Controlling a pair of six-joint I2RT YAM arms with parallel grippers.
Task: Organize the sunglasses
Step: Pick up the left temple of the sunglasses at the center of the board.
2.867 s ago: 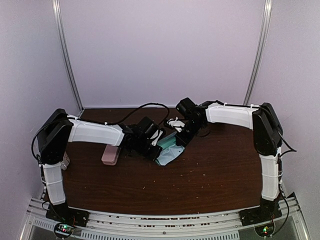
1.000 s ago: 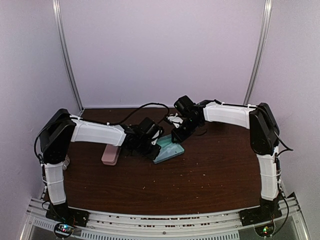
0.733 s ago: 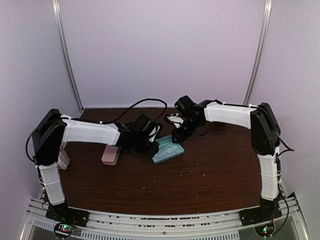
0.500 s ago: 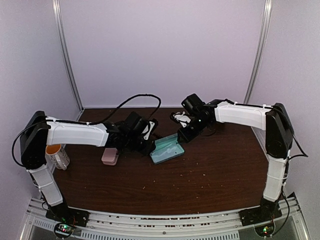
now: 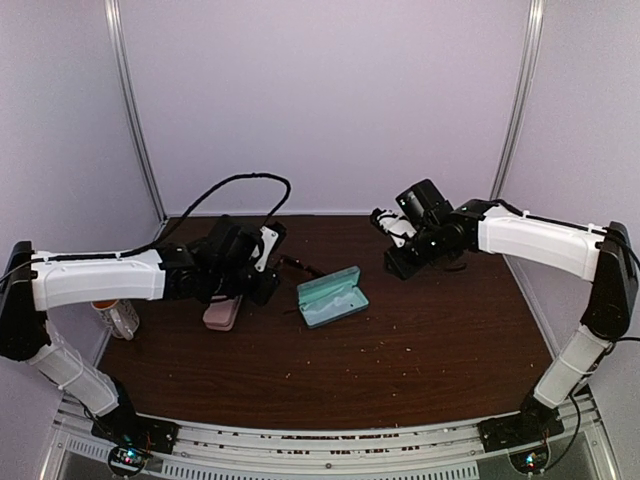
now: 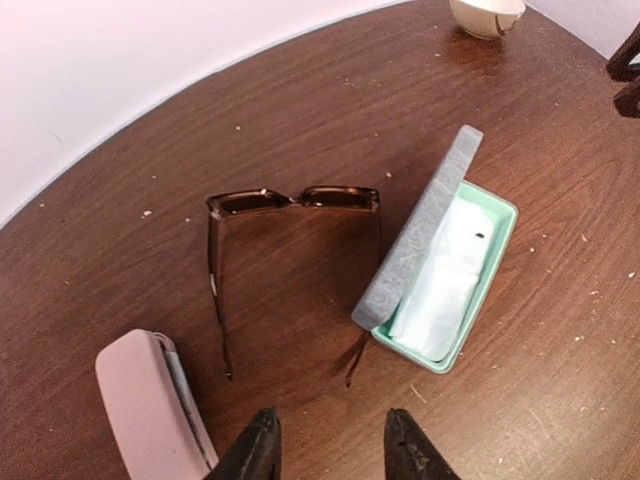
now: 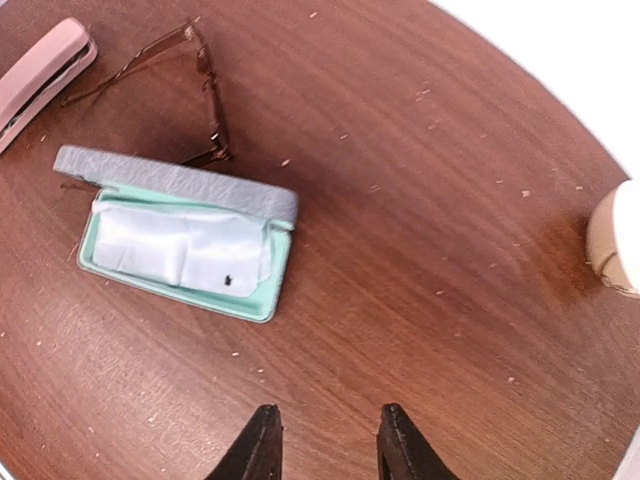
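- Two arms reach over the table (image 5: 420,360) in the top view, one from each side, with an open mint case (image 5: 332,296) lying between them.
- Left gripper (image 5: 258,288) hangs just above the pink case (image 5: 221,313); the right gripper (image 5: 400,264) sits right of the open case and apart from it.
- The sunglasses (image 5: 298,266) show as a thin brown line on the wood, between the left gripper and the open case.
- A cup (image 5: 118,318) stands near the left edge, under the left arm.
- In the left wrist view the left gripper (image 6: 328,452) has its fingers (image 6: 262,455) spread, with only bare wood between them.
- The sunglasses (image 6: 290,200) lie flat with temples unfolded and pointing toward the camera, beyond the fingertips.
- The case (image 6: 450,280) lies just right of them, its grey lid raised on the left side and a white cloth (image 6: 440,275) inside; one temple tip ends near its corner.
- The pink case (image 6: 150,400) lies closed at lower left, beside the other temple.
- In the right wrist view the right gripper (image 7: 325,445) is likewise released, its fingers (image 7: 262,445) parted over bare wood.
- The case (image 7: 270,290) lies left of centre with the cloth (image 7: 180,250) in it.
- The sunglasses (image 7: 205,95) lie beyond its lid, and the pink case (image 7: 45,65) sits in the far left corner.
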